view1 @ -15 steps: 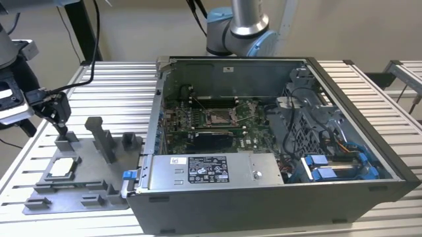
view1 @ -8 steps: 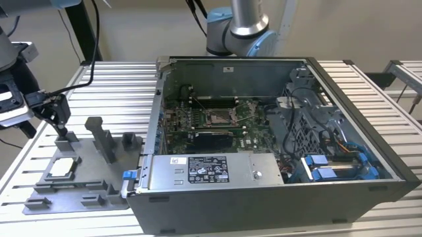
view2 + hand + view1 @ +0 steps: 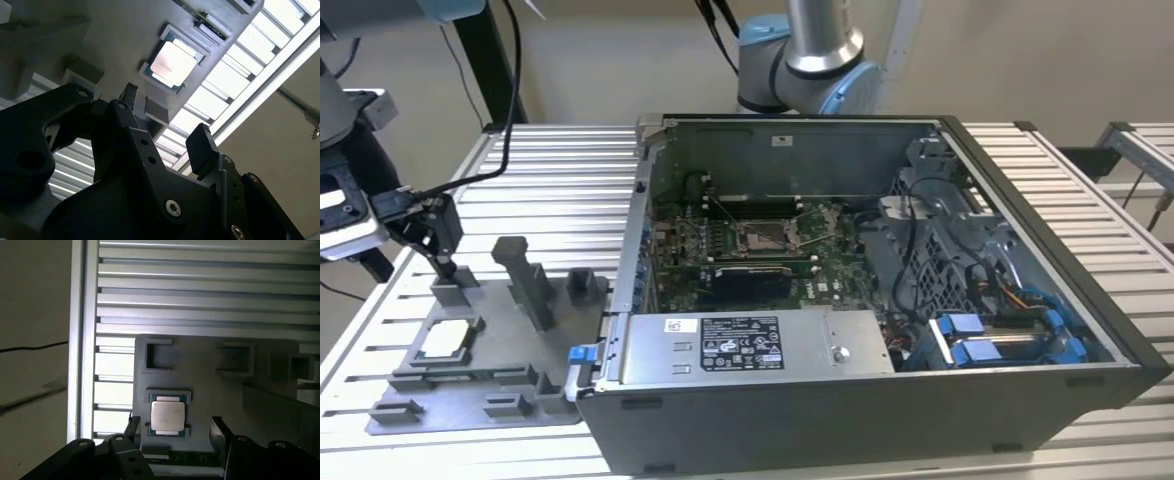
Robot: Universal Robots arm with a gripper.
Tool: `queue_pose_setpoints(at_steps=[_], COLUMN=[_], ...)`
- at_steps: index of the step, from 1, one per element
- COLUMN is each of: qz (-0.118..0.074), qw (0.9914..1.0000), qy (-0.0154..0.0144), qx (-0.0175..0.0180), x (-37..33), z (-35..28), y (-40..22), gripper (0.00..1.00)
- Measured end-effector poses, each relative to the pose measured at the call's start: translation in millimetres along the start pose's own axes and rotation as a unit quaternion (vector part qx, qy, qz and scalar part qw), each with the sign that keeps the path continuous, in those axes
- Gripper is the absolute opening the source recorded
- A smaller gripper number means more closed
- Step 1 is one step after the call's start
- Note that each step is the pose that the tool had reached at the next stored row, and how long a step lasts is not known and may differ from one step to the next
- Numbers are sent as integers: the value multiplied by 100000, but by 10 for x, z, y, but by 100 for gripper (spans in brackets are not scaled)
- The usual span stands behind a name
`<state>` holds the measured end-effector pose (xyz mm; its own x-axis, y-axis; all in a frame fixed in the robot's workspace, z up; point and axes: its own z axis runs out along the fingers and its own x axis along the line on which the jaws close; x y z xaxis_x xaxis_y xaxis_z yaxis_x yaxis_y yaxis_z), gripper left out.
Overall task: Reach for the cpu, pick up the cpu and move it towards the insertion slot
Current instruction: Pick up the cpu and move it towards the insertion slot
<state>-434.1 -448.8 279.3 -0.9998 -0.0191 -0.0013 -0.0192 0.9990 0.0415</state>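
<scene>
A broad counter of ribbed aluminium slats (image 3: 1067,170) carries everything here. The biggest thing on it is the dark grey metal computer case (image 3: 854,420), lying open so you look straight down onto its green circuit board. Towards the exterior view's left, just beside the case, sits a flat grey plastic fixture plate (image 3: 500,350) with upright blocks and shallow square pockets moulded into it.

The black two-fingered pincer (image 3: 438,255) hangs over the far end of that plate, well apart from the case. In both wrist views its jaws stand wide apart with nothing between them (bare plate and slats show through the gap) (image 3: 165,120) (image 3: 175,426).

Inside the case, the square silver metal-framed insertion slot (image 3: 761,235) with its dark centre lies near the middle of the board, untouched.

The small, flat, pale silver square cpu (image 3: 443,340) lies flat in one of the plate's framed pockets, at the plate's left side in the exterior view. In the second wrist view (image 3: 172,62) it lies beyond the fingertips; in the first wrist view (image 3: 167,416) it lines up between the two spread fingers. It is not in the grip.
</scene>
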Motion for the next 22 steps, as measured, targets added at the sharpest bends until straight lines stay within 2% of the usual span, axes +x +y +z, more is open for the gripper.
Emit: queue_pose_setpoints(at_steps=[13, 18, 22], qz=[0, -1, 1], qw=[100000, 100000, 100000], qy=[-1, 6, -5], qx=[-2, 3, -5], x=[1, 7, 18], z=[39, 78, 114], y=[-2, -10, -43], gripper=[100, 100, 100])
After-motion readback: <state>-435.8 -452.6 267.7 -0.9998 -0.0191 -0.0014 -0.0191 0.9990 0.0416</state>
